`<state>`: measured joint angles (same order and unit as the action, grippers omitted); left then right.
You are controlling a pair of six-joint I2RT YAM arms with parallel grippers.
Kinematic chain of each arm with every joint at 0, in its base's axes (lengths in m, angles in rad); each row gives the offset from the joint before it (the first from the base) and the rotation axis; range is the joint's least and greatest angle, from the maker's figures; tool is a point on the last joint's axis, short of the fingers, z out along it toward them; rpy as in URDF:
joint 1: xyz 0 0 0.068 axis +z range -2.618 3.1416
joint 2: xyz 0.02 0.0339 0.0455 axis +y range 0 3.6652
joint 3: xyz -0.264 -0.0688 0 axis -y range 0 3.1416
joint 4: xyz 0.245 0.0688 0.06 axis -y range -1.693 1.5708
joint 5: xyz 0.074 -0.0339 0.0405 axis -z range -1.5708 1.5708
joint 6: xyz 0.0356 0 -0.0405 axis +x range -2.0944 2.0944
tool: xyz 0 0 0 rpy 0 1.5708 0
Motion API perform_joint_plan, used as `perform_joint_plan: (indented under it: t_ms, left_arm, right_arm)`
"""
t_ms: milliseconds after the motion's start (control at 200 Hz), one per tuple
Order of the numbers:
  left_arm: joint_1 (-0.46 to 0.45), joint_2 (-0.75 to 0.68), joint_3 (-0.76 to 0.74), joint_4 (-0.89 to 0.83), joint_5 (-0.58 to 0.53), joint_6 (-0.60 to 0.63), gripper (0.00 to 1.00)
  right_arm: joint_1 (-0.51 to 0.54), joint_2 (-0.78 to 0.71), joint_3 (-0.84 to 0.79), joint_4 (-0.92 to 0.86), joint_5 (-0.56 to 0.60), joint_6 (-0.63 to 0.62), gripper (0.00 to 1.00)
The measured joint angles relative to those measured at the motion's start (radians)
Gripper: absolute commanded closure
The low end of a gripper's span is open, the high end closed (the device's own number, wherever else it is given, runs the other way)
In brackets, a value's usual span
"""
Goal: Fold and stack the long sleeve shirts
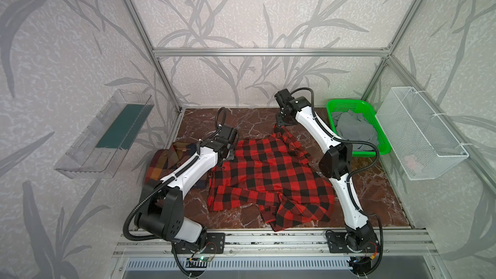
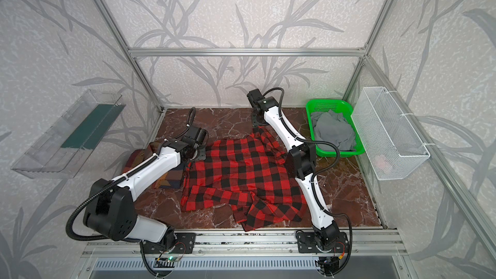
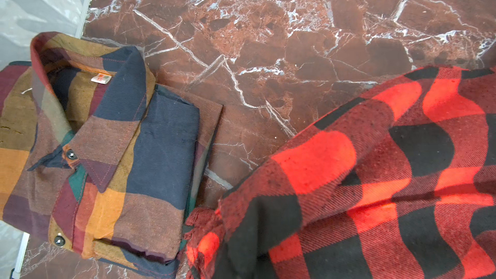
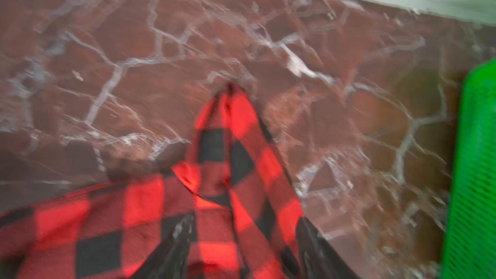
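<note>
- red-and-black shirt (image 1: 268, 178): spread out and rumpled mid-worktop (image 1: 375, 191), one sleeve lying across its near hem, one corner drawn out toward the far edge.
- brown plaid shirt (image 3: 107, 157): already folded, collar up, at the left edge, just beside the red-and-black shirt.
- left gripper (image 1: 228, 155): closed, apparently pinching the red-and-black shirt's far-left edge; its fingers are out of the wrist view.
- right gripper (image 4: 244, 221): jaws apart, the drawn-out corner lying between them; view blurred.
- Handling, judged: light, limp flannel that sags and drags. Best pinched at hem corners, shoulder seams or cuffs.
- Count: two shirts; one green basket (image 1: 346, 102), far-right corner, holding one grey cloth (image 1: 354, 132).
</note>
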<state>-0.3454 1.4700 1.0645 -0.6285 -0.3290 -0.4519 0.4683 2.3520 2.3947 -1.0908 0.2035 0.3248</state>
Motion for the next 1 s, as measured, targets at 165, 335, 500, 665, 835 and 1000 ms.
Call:
perform_joint_plan:
  t_ms: [165,335,500,665,835,1000]
  left_arm:
    - [0.001,0.026,0.005,-0.004,-0.001,0.006,1.0]
    - [0.011,0.088,0.067,-0.035,0.011,0.006,1.0]
    - [0.022,0.141,0.12,-0.049,0.026,0.006,1.0]
    - [0.027,0.173,0.138,-0.063,0.028,0.007,1.0]
    - [0.032,0.209,0.184,-0.074,0.027,0.008,1.0]
    - [0.035,0.274,0.269,-0.083,0.026,0.015,1.0]
  right_arm:
    - [-0.063,-0.326,-0.551,0.194,-0.034,0.013,0.36]
    - [-0.051,-0.489,-0.899,0.39,-0.108,0.035,0.36]
    - [-0.031,-0.453,-1.002,0.495,-0.174,0.042,0.38]
    - [-0.031,-0.394,-1.001,0.566,-0.185,0.04,0.6]
    - [-0.05,-0.34,-0.982,0.575,-0.147,0.034,0.9]
    - [-0.085,-0.337,-0.886,0.568,-0.091,0.008,1.0]
